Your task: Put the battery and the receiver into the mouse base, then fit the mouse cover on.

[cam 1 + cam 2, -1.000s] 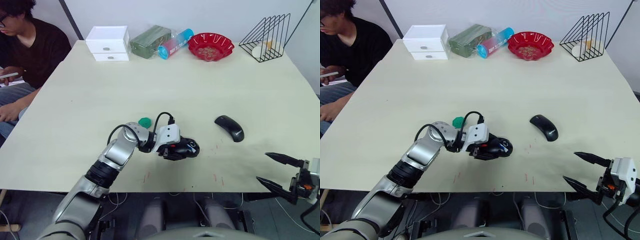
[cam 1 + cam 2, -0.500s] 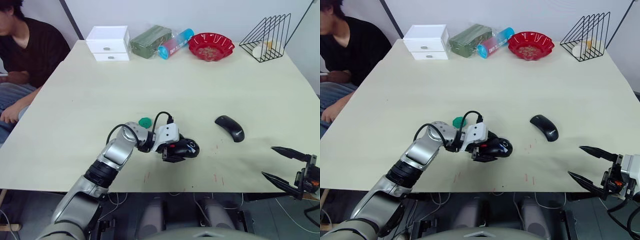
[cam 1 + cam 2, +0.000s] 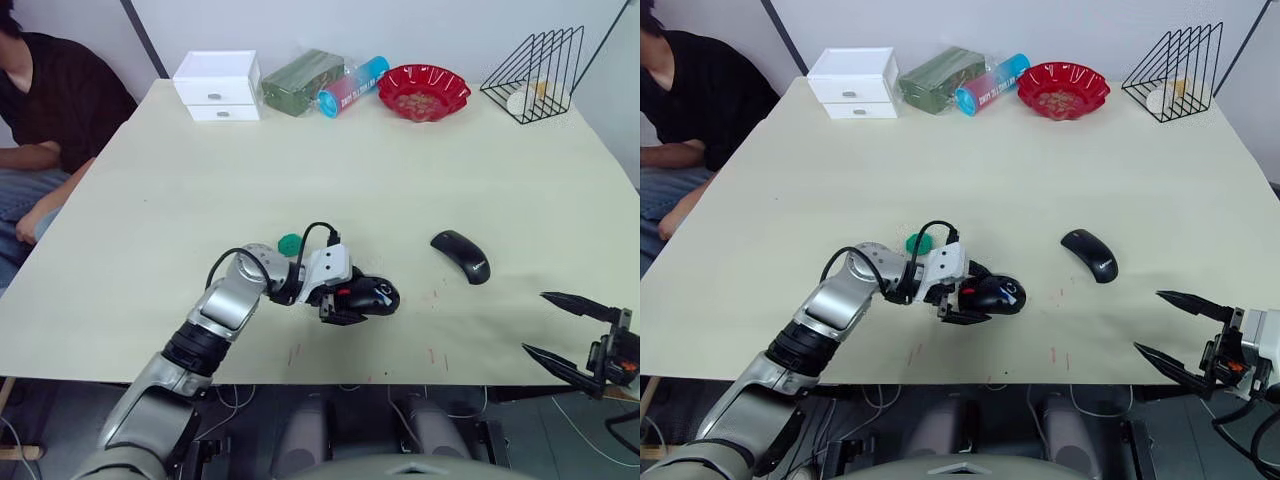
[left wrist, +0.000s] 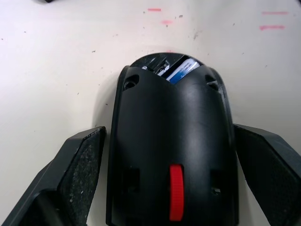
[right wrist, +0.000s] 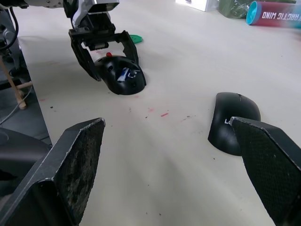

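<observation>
While the mouse base [image 4: 171, 146] lies on the pale worktop [image 3: 330, 160] near its front edge, its rear compartment shows the blue-and-white battery [image 4: 181, 71] seated inside; the receiver cannot be made out. The left gripper [image 3: 345, 300] straddles the base, one finger on each side; the left wrist view shows a narrow gap on one side, while the other side is unclear, so the jaws stand spread rather than clamped. A small green piece [image 3: 289, 243] sits just behind the left wrist. The mouse cover [image 3: 460, 256] lies apart to the right of the base, dome up. The right gripper [image 3: 575, 335] hangs over the worktop's front right part, fingers wide apart and holding nothing.

Along the far edge stand a white two-drawer box [image 3: 217, 85], a green packet [image 3: 303, 81], a blue and pink tube [image 3: 352, 86] lying on its side, a red scalloped bowl [image 3: 424, 93] with brownish bits, and a black wire rack [image 3: 535, 75]. Faint red marks dot the worktop near the base. A seated person [image 3: 40, 110] in a dark shirt is at the left side.
</observation>
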### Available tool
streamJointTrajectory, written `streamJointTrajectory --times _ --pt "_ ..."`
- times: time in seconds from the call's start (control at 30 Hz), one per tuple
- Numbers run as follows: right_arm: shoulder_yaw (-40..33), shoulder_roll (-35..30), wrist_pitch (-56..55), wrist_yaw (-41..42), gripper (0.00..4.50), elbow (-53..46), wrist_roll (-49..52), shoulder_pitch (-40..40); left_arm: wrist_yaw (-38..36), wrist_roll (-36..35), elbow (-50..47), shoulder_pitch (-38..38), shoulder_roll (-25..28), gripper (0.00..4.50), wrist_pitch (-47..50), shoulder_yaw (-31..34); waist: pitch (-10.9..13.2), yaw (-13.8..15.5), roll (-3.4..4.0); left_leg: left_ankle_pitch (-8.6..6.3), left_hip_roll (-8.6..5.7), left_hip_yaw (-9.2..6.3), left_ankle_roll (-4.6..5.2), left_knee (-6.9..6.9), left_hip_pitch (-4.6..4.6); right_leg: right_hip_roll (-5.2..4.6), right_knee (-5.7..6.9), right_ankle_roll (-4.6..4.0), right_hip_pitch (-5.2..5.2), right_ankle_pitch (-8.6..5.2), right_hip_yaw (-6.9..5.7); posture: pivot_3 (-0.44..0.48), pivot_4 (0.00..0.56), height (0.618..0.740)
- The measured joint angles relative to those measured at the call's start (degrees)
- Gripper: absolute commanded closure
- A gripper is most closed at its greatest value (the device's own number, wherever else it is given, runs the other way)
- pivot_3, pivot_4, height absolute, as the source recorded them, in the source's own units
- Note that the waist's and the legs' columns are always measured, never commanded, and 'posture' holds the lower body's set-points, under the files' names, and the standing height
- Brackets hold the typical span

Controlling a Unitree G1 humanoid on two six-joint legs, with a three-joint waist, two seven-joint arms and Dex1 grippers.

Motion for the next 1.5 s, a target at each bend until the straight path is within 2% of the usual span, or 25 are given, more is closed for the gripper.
streamJointTrajectory --times 0.27,0.47,0.67,0.77,0.97,1.23,1.5 --pt "0.13 0.01 0.02 0.11 0.0 -0.01 0.19 -0.48 -2.37 -4.94 -2.55 1.19 1.92 0.05 -0.99 3.17 0.02 0.05 0.02 0.0 0.0 0.01 0.0 0.0 0.0 -0.01 0.0 0.0 0.0 0.0 0.01 0.0 0.15 0.74" --pt "0.79 -0.01 0.16 -0.06 0.0 0.03 0.18 -2.03 -6.17 -11.72 -7.4 5.31 8.08 0.05 -1.17 10.49 0.11 -0.11 0.08 0.0 0.03 0.02 0.0 0.0 0.01 -0.01 0.02 0.0 -0.03 0.0 0.01 0.0 0.15 0.74" --pt "2.48 0.04 0.7 -2.23 0.0 0.55 -0.76 -5.03 -7.71 -14.35 -7.5 9.66 10.98 0.05 -3.82 15.09 0.22 0.25 0.0 0.0 0.02 0.04 0.0 0.0 -0.01 -0.03 0.0 0.0 -0.04 0.0 0.01 0.0 0.15 0.74" --pt "4.13 0.07 1.87 -4.63 0.0 0.86 -2.34 -6.62 -8.76 -19.24 -7.04 11.7 13.47 0.05 -2.64 21.95 0.33 0.06 -0.02 0.0 0.05 0.03 -0.01 0.0 -0.01 -0.02 0.03 -0.01 -0.07 0.0 -0.01 0.0 0.15 0.74" --pt "6.91 -0.05 6.83 -11.61 0.0 0.8 -5.62 -11.0 -11.17 -23.86 -10.07 19.62 17.84 0.05 -2.2 28.99 0.39 -0.15 0.04 0.0 0.06 0.1 -0.01 -0.01 0.0 -0.05 0.04 0.0 -0.09 0.0 0.03 0.0 0.15 0.74" --pt "10.95 -1.4 15.14 -19.65 0.0 1.92 -10.08 -17.48 -10.53 -25.05 -13.57 25.51 18.6 0.05 -3.82 32.65 0.45 0.22 0.0 0.0 0.05 0.14 -0.01 -0.01 -0.04 -0.08 0.03 0.0 -0.12 0.0 0.02 0.0 0.15 0.74" --pt "14.87 -1.41 23.73 -25.95 0.0 2.8 -12.84 -22.38 -9.55 -27.78 -16.2 26.29 18.67 0.05 -2.55 34.04 0.47 0.02 0.01 0.0 0.06 0.14 -0.01 -0.01 -0.04 -0.07 0.03 0.0 -0.12 0.0 0.03 0.0 0.15 0.74"
